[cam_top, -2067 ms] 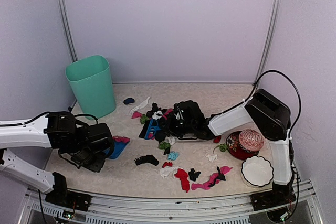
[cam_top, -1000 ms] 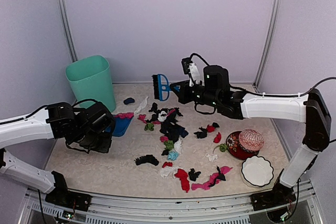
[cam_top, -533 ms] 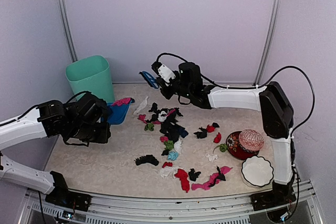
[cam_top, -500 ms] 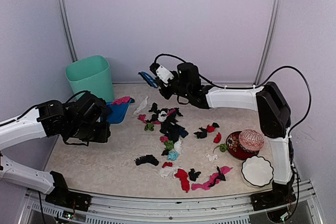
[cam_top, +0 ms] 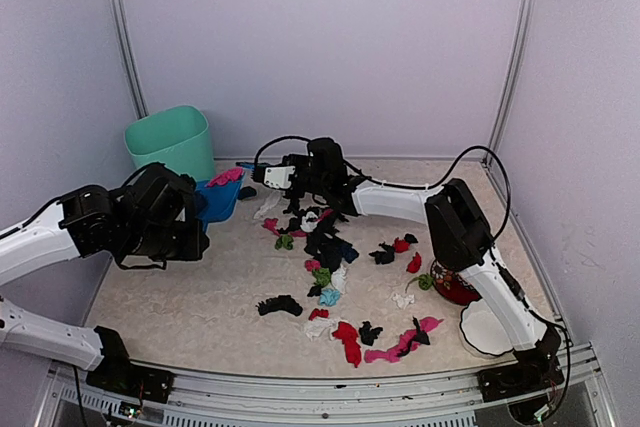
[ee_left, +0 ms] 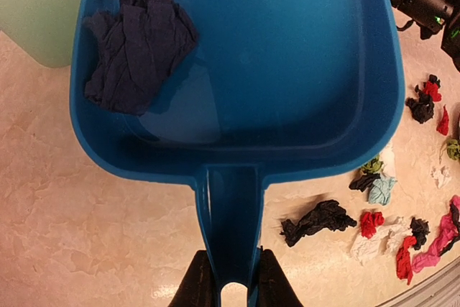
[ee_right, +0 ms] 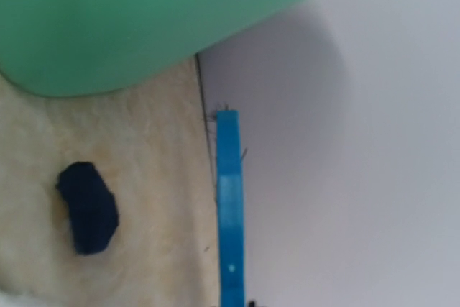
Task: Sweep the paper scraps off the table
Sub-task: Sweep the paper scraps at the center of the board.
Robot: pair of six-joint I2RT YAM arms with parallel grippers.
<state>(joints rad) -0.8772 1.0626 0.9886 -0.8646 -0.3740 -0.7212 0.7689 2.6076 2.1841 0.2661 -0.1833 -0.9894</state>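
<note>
Since half a second ago, I am watching the right arm swing further left along the far wall, and the left arm is carrying the blue dustpan [ee_left: 287,70] closer to the green bin [cam_top: 170,145].

The left gripper [ee_left: 230,289] is clenching the dustpan's handle between both fingers, with the pan stretching away from it. A dark crumpled scrap [ee_left: 136,41] is lying on the pan's left side.

The right gripper [cam_top: 258,173] is reaching out just beside the bin and is gripping the blue brush [ee_right: 230,221]. The brush is showing edge-on in the wrist view against the pale wall. Below it, a single navy scrap [ee_right: 88,208] is resting on the table [cam_top: 200,297] near the bin's base.

Most of the paper scraps [cam_top: 325,247] are lying spread across the middle of the table, from behind the right arm down toward the near edge, well apart from the dustpan.
</note>
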